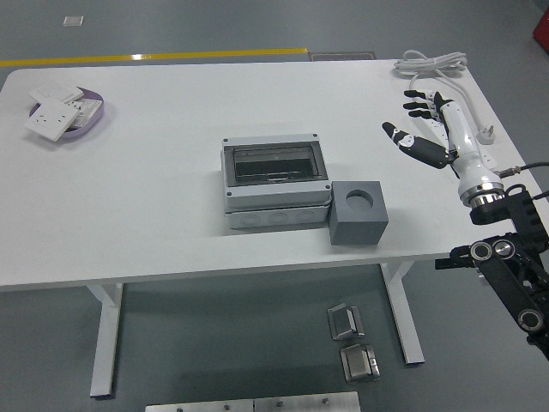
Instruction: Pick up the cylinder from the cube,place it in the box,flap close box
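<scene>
The box (275,183) is seen near the middle of the white tabletop (163,215), grey, with its dark transparent flap lying shut over the top. The grey cube (358,212) is set just right of the box at its near right corner, touching or nearly touching it; a round hole is seen in the cube's top face, and nothing is seen in it. The cylinder cannot be made out anywhere; whether it is inside the box cannot be told through the dark flap.

The right hand (429,129) is held over the far right of the tabletop, well apart from box and cube, above the white power strip (455,137). Its fingers (416,101) are spread wide and nothing is gripped. The strip's cable (431,64) is coiled at the far right corner.

A purple-rimmed dish (93,119) with white switch plates (51,116) is seen at the far left.
</scene>
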`<state>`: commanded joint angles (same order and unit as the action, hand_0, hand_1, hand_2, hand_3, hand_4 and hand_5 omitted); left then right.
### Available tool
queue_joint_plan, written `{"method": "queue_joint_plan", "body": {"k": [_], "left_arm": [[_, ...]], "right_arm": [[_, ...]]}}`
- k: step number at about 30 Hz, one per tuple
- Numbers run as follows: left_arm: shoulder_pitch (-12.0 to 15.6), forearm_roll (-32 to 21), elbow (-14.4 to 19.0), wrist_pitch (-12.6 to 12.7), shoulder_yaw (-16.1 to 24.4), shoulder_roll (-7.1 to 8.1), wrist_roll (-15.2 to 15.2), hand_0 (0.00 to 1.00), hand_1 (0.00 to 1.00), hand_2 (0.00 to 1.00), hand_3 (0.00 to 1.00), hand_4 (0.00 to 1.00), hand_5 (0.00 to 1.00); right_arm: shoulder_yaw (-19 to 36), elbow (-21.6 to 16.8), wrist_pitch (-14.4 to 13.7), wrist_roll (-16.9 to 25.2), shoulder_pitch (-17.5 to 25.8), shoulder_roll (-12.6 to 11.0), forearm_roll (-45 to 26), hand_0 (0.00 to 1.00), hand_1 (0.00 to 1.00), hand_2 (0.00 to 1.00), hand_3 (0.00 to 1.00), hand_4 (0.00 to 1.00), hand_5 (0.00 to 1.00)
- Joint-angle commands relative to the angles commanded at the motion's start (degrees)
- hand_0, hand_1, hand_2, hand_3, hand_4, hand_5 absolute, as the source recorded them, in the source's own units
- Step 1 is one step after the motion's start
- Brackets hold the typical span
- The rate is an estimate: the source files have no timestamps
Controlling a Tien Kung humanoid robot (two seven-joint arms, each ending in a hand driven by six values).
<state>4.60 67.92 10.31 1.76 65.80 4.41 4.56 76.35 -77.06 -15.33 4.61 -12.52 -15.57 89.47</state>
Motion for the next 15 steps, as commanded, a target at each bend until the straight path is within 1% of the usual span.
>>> {"method": "queue_joint_plan", "body": {"k": [6,10,15], "left_arm": [[0.0,-0.2,0.0,-0.1,-0.1,0.09,0.0,0.598,0.62,0.6,0.609,0.677,0.291],[0.3,-0.1,0.0,0.0,0.0,0.08,0.1,0.598,0.62,0.6,0.609,0.677,0.291],[0.5,0.1,0.0,0.0,0.2,0.0,-0.1,0.598,0.62,0.6,0.609,0.678,0.291]], "right_arm": [[3.7,0.7,0.5,3.8,1.7,1.9,-6.5,0.765,0.671,0.674,0.733,0.841,0.351],[4.9,0.6,0.8,5.2,2.4,1.9,-9.8,0.765,0.671,0.674,0.733,0.841,0.351],[6.3,-0.5,0.7,6.7,3.5,2.2,-12.5,0.766,0.675,0.678,0.746,0.847,0.351]]}}
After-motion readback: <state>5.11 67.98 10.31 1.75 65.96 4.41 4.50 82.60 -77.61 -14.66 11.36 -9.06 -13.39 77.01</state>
